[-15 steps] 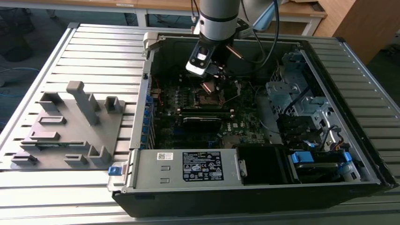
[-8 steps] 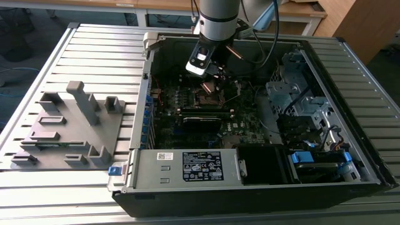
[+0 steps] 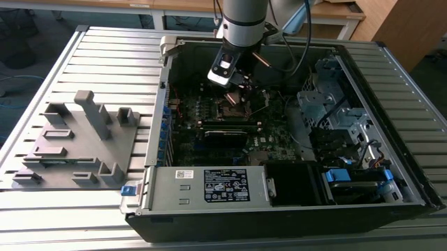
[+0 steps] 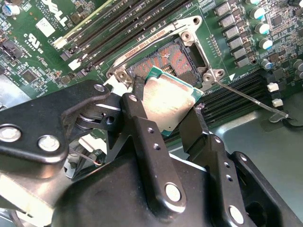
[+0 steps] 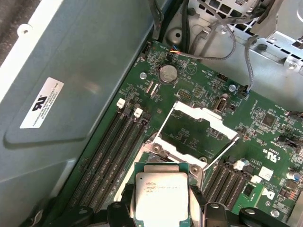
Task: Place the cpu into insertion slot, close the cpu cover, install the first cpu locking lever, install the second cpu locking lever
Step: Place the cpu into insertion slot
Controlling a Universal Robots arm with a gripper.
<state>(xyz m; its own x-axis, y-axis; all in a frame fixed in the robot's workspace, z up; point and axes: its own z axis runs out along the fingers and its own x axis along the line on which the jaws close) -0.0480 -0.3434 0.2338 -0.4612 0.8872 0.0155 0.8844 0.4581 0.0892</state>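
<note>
Black bolted metal fingers (image 4: 147, 137) of my pincer (image 4: 168, 100) sit closest. They are drawn in to chip width and pinch the cpu (image 5: 162, 197) by two opposite edges. It is a small flat square with a dull silvery lid on a green base.

Around all this lies the open black steel computer case (image 3: 279, 226), and on its floor the dark green circuit board (image 5: 265, 120). Well in from the board's edges, between two banks of long black memory strips (image 5: 111, 151), sits the insertion slot (image 4: 171, 57). It is a silver-rimmed square whose dark middle glints coppery. Its cpu cover (image 5: 203, 116), a thin silvery frame with a square cut-out, stands swung open.

The cpu hangs over one rim of the slot, not seated. Whether it touches the rim I cannot tell. I judge it light, stiff, smooth-sided and fragile, best held by the edges alone with both faces left untouched.
</note>
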